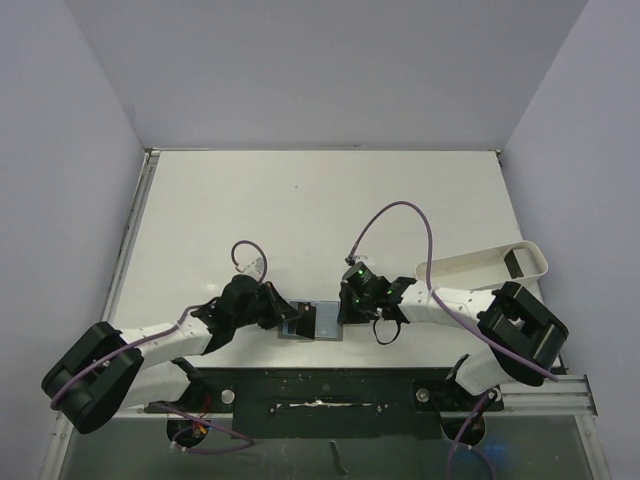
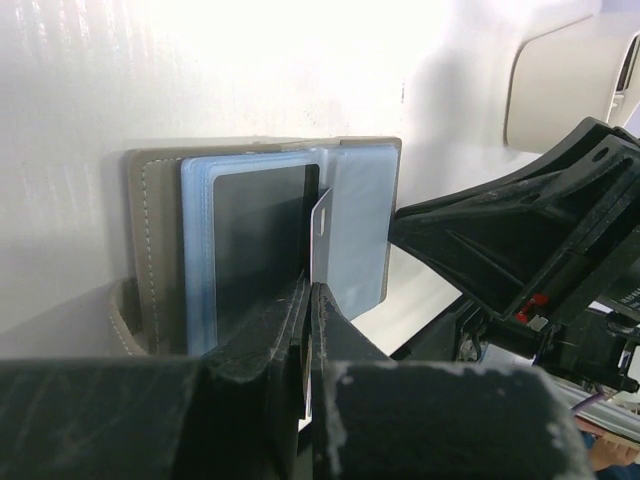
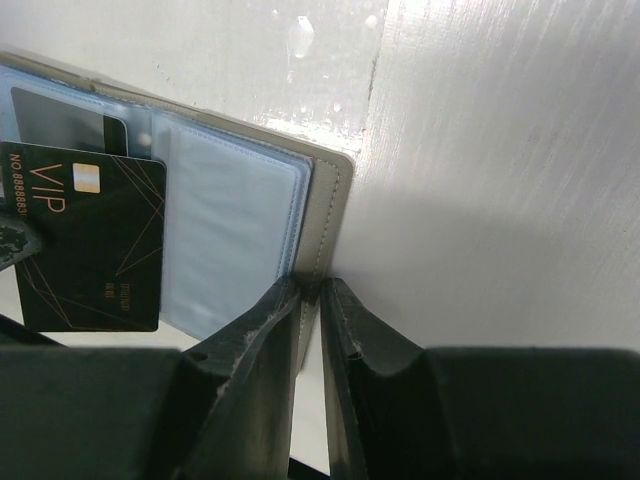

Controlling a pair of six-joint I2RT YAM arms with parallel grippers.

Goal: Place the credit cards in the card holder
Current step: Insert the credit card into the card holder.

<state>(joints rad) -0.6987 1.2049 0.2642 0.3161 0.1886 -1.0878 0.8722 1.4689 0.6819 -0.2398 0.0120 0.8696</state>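
scene: open card holder (image 1: 320, 322) on bench (image 1: 300, 210), near edge, between arms | left tool (image 2: 310, 305) clamps black credit card (image 3: 95, 240) upright over its pockets, seemingly ready to slot in | right tool (image 3: 312, 300) pinches holder's right cover, apparently steadying it

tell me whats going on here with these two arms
The right gripper is pinching the outer edge of the card holder, which lies open. The left gripper is shut on a black VIP card and holds it over the blue sleeves. It does not look slotted in yet. Another dark card already sits in a sleeve.
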